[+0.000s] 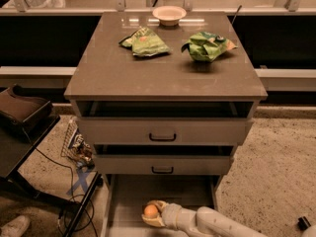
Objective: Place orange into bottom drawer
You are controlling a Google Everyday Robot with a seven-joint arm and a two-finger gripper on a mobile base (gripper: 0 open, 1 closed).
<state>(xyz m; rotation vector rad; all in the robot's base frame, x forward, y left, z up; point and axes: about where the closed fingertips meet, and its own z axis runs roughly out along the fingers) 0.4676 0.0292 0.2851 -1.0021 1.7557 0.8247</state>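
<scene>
The orange [150,211] is small and round, held between the pale fingers of my gripper [151,212]. The gripper reaches in from the lower right and sits low over the front part of the bottom drawer [129,193]. That drawer is pulled out, a shallow grey tray with a flat floor below the two closed drawer fronts. The gripper is shut on the orange. I cannot tell if the orange touches the drawer floor.
The cabinet top [163,73] holds two green snack bags [144,42] [207,45] and a pale bowl [169,15] at the back. A dark stand [24,113] with cables is at the left. Speckled floor [276,167] lies to the right.
</scene>
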